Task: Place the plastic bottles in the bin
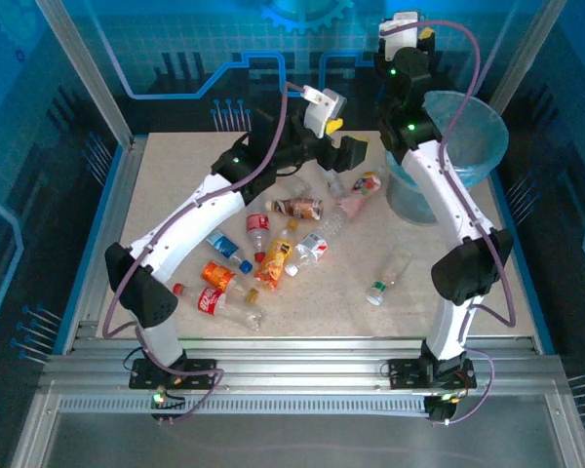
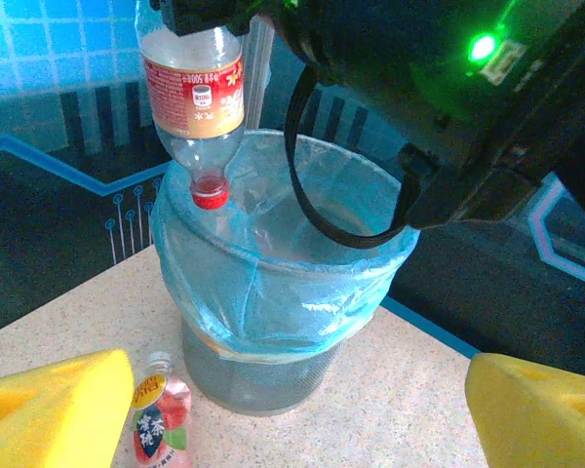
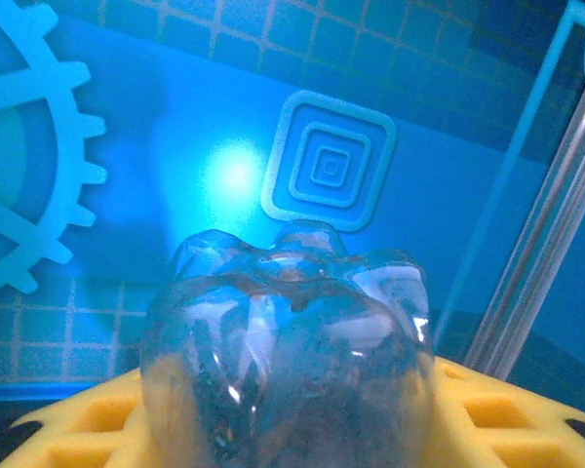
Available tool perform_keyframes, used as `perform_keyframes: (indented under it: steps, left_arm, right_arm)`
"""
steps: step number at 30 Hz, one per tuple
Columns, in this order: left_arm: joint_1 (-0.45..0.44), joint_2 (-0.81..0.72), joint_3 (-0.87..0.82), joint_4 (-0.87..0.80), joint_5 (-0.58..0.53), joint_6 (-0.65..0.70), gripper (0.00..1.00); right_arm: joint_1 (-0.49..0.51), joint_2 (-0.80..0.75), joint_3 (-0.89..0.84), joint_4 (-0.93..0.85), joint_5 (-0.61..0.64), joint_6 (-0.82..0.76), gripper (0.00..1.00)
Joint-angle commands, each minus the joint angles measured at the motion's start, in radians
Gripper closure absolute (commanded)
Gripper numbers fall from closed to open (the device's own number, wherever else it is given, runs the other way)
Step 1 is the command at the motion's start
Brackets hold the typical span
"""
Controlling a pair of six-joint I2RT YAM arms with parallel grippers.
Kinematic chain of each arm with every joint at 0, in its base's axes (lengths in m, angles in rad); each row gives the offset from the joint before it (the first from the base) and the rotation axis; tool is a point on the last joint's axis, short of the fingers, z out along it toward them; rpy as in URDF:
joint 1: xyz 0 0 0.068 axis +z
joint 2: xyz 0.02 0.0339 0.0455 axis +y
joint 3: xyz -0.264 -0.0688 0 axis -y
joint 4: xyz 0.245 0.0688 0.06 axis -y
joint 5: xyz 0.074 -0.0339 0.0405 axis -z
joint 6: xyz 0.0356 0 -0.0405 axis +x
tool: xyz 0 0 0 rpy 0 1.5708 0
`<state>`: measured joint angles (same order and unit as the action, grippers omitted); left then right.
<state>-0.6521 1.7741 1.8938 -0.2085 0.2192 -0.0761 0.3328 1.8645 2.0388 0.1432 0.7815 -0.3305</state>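
On the held bottle (image 2: 195, 93) an orange-red and cream label with a small cup picture is seen; its print is too small to be read. White script on red labels can be made out among the loose bottles (image 1: 263, 258), but no brand can be read with certainty. A pink label with white characters, also unreadable, is carried by the pink bottle (image 2: 161, 424).

The held bottle is gripped by its base between the yellow fingers (image 3: 78, 419) of the right gripper (image 3: 288, 419), the jaws being closed partway onto its clear, lobed bottom. It is hung cap down, its red cap above the rim of the bin (image 2: 283, 322), at the left side in the left wrist view. The jaws of the left gripper (image 2: 292, 414) are spread wide, and nothing is held or touched.

The bin, grey and lined with a light-blue bag, is stood at the far right of the table (image 1: 409, 312). The pink bottle is laid just beside its foot. The loose bottles are scattered mid-table, some crushed, and a green-capped lone bottle (image 1: 388, 276) is laid apart to their right.
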Motion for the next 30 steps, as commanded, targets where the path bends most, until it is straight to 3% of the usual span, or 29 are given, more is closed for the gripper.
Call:
perform_keyframes:
  steps: [1, 6, 12, 21, 30]
  left_arm:
    - [-0.003, 0.01, -0.023, 0.035, 0.024, 0.011, 0.11]
    - [-0.001, 0.017, -0.026, 0.036, 0.029, -0.005, 0.1]
    - [0.001, 0.012, -0.051, 0.043, 0.019, -0.007, 0.1]
    - [0.003, 0.017, -0.052, 0.063, 0.015, -0.036, 0.09]
    - [0.003, 0.007, -0.045, 0.05, 0.011, -0.051, 0.09]
  right_arm:
    - [-0.006, -0.009, -0.019, 0.027, 0.062, 0.026, 0.71]
    - [-0.009, -0.025, -0.07, -0.004, 0.091, 0.073, 0.7]
    - [-0.003, -0.04, -0.136, 0.024, 0.111, 0.058, 0.61]
    - [-0.01, -0.071, -0.149, -0.045, 0.101, 0.124, 0.32]
    - [-0.011, -0.085, -0.135, -0.107, 0.082, 0.165, 0.28]
